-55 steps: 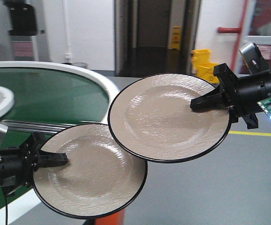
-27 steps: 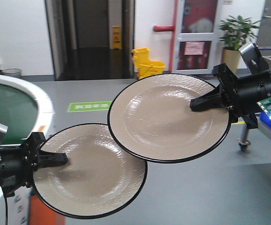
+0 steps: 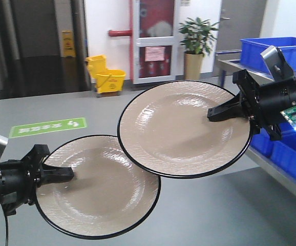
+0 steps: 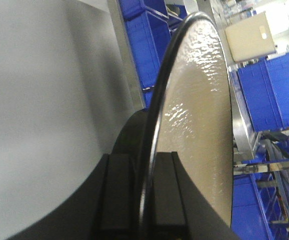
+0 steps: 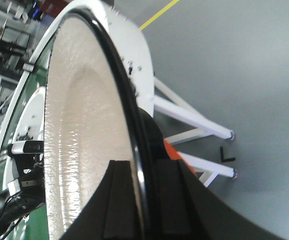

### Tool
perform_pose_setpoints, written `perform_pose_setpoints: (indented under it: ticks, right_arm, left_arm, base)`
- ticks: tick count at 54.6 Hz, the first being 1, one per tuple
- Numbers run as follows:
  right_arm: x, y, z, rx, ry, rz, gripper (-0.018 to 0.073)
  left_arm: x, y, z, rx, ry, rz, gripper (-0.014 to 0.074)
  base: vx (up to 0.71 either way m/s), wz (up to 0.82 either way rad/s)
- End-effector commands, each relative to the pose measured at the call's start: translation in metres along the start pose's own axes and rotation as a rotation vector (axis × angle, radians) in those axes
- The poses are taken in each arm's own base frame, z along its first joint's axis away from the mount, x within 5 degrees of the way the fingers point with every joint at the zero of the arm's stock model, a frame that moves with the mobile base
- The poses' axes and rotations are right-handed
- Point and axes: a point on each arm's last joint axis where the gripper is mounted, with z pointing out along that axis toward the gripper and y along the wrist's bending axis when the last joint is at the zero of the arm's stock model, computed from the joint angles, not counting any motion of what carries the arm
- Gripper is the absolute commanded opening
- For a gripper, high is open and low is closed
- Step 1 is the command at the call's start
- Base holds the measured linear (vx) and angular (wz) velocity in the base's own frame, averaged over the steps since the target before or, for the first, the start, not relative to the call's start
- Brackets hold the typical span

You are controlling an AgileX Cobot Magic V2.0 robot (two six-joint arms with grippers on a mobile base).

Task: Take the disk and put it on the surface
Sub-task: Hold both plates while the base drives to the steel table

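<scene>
You are seeing the left gripper [image 4: 143, 197] clamping the beige, black-rimmed disk [image 4: 199, 125] edge-on, one black finger pressing each face. Grey floor [image 4: 39, 100] is showing left; blue bins [image 4: 272, 92] are standing right.

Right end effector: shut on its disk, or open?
Shut: the right end effector clamps the upper disk at its rim, fingers on both faces in the wrist view.

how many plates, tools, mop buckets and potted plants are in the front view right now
plates: 2 (lower plate in the left tool, upper plate in the right tool)
tools: 2
yellow mop bucket: 1
potted plant: 1
total: 6
</scene>
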Motion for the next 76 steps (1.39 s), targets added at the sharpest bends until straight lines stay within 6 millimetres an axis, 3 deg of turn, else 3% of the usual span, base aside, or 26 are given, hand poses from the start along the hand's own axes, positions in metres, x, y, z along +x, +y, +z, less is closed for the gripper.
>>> perform_pose_setpoints:
  ticks: [1,36,76]
  right_arm:
    - [-0.0063,0.0355,-0.0234,-0.118,-0.122,-0.012,-0.0008]
    - [-0.0062,0.0355,-0.0234,-0.118,-0.121,-0.013,-0.0008]
    - [-0.0063,0.0355,-0.0234,-0.118,-0.122,-0.012,-0.0008]
  left_arm:
    - [-0.0067,-0.0298,-0.0116,0.135,-0.051,-0.038,-0.0001]
    - [-0.0067,-0.0298,-0.0116,0.135,-0.051,-0.038,-0.0001]
    - [-0.0067,-0.0298,-0.0116,0.135,-0.051,-0.038,-0.0001]
  base:
    - [0.24,-0.42]
    - [0.3,-0.28]
    - [0.4,0.12]
